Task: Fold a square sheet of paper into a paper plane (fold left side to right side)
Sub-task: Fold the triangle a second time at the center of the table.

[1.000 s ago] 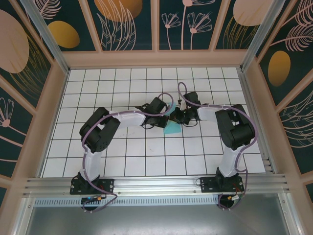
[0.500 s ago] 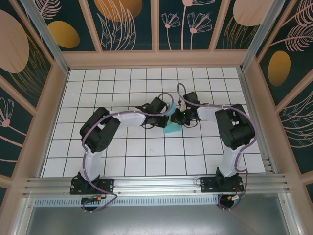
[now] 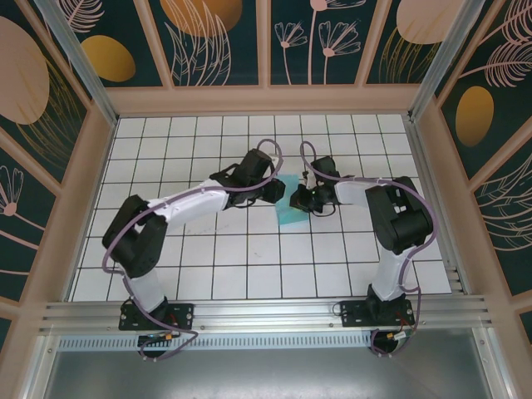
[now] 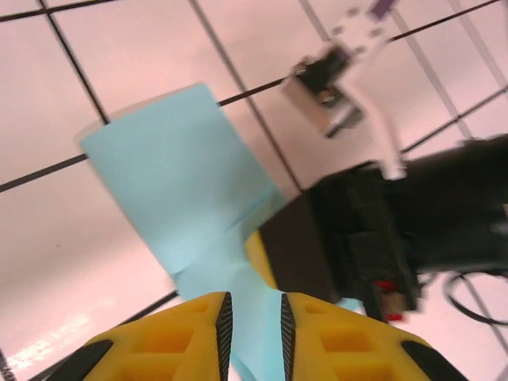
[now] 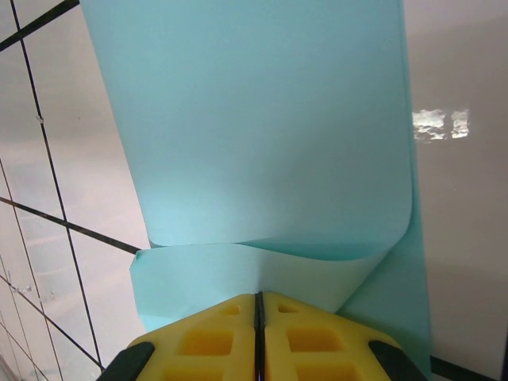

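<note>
Left gripper (image 3: 277,192) and right gripper (image 3: 300,199) meet over the sheet (image 3: 290,218) at mid-table (image 3: 208,249), seen from above. At the left wrist, the fingers (image 4: 182,337) stand slightly apart, with the sheet showing in the gap. At the right wrist, the fingers (image 5: 206,341) press down together on the curled sheet's edge.

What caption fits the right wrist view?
Right claw presses down on the curled turquoise-blue square paper sheet above the white grid-tiled table.
</note>
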You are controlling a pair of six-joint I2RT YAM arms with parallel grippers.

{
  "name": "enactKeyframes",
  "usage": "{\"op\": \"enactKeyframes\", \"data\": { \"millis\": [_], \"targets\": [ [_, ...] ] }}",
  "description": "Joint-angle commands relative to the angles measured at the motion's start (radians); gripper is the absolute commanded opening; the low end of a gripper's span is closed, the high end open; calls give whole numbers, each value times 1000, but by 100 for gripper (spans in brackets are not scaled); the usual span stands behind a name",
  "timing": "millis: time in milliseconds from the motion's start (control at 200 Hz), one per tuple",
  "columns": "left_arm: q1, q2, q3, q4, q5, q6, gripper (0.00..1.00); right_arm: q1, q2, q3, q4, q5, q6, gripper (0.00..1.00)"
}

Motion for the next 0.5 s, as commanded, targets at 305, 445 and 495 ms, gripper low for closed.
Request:
{"op": "enactKeyframes", "data": {
  "millis": [305, 445, 495],
  "targets": [
    [-39, 116, -68, 172, 274, -70, 27, -5, 51, -38, -76, 61, -13, 11],
    [-41, 172, -45, 169, 290, -67, 28, -4, 51, -37, -80, 63, -14, 11],
    [-41, 183, -40, 168, 287, -64, 28, -4, 50, -38, -80, 64, -14, 11]
  ]
}}
